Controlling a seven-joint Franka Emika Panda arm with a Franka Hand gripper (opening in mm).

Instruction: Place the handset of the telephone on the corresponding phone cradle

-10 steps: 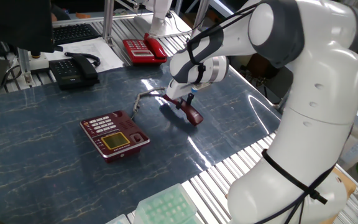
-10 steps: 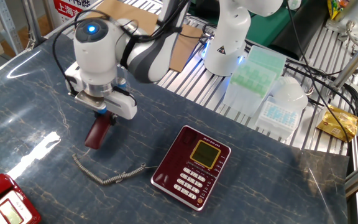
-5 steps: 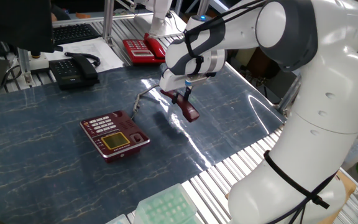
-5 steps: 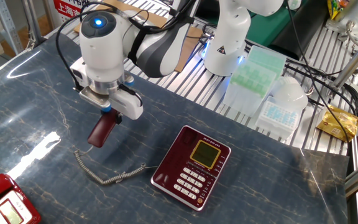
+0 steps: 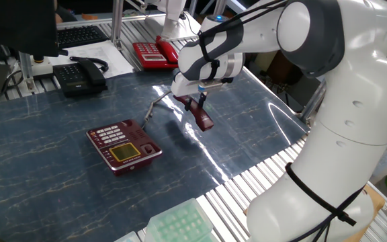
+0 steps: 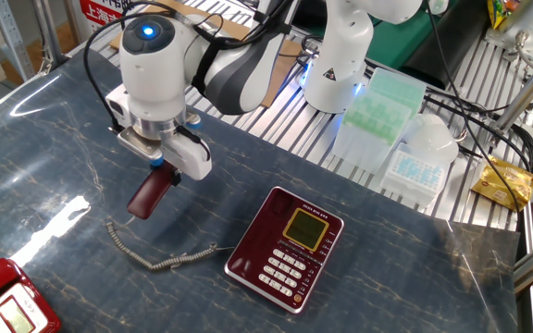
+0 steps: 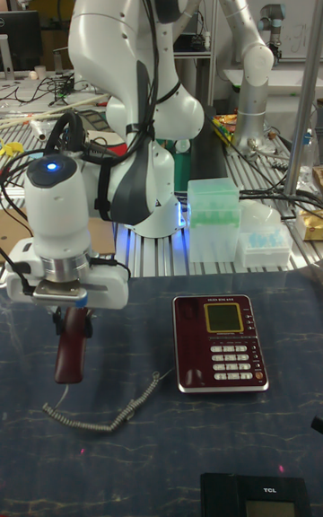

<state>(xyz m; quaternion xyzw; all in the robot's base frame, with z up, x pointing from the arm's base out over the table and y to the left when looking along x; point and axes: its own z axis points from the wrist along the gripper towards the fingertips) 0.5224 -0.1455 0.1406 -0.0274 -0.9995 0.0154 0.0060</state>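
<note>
Tall fixed view shows the gripper (image 7: 72, 312) pointing straight down, its fingers closed around the middle of the handset (image 7: 71, 351), which is held roughly level between them and clear of the table (image 7: 179, 445). From the handset's near end a thin grey cord (image 7: 103, 418) drops to the tabletop and coils across it toward the telephone (image 7: 219, 342). Seen from the other fixed view, the handset (image 6: 150, 192) is angled, its free end further from the telephone (image 6: 286, 244), and the cord (image 6: 155, 258) lies on the surface between the two. The telephone sits flat, well apart from the held handset, its yellow-green display (image 6: 304, 227) and pale buttons (image 6: 279, 271) facing up; the phone cradle (image 7: 187, 342) is the strip along the side of the base nearest the handset. A black desk phone (image 5: 79, 74) and a bright red phone (image 5: 154, 54) stand beyond the telephone (image 5: 123, 145) in one fixed view, far from it
</note>
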